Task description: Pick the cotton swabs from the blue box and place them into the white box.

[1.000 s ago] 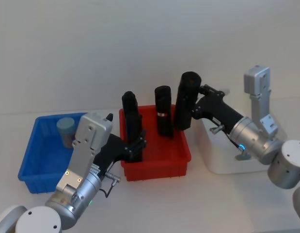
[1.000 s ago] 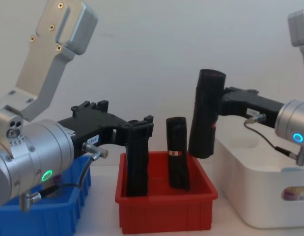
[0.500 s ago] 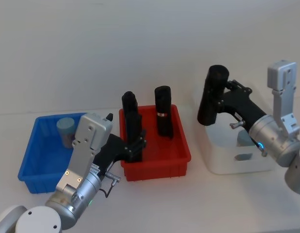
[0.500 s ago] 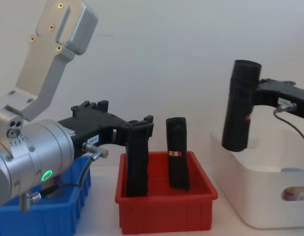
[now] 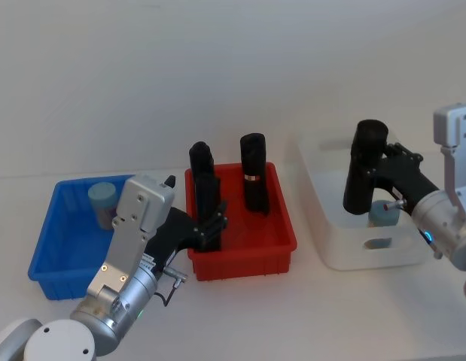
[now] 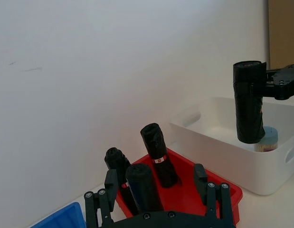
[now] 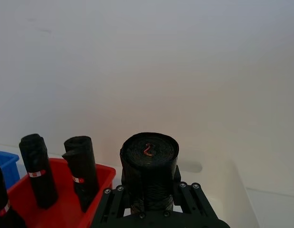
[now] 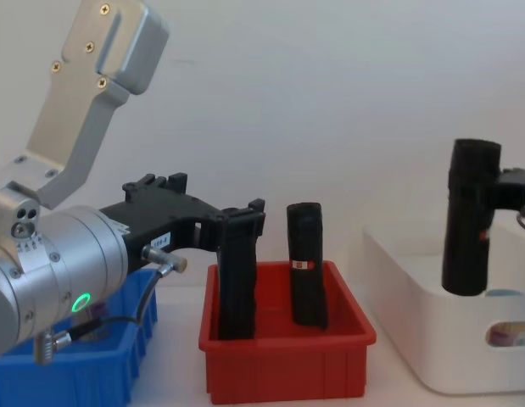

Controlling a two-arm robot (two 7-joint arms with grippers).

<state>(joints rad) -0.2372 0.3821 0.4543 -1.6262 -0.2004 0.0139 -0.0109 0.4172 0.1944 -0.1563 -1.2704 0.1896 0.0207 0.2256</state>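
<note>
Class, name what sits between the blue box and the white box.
In the head view, a red bin holding upright black rolls sits between the blue box and white box.

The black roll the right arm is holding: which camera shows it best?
The head view: the black roll stands whole, upright over the white box, in the right gripper. Chest and left wrist views show it side-on; the right wrist view shows its top end.

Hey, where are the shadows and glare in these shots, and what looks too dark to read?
Head view: soft, even light, only faint shadows beside the red bin and the white box. Chest view: bright sheen on the left arm's metal casing, with a green lamp glowing. Left wrist view: the raised black roll reads as a dark mass.
</note>
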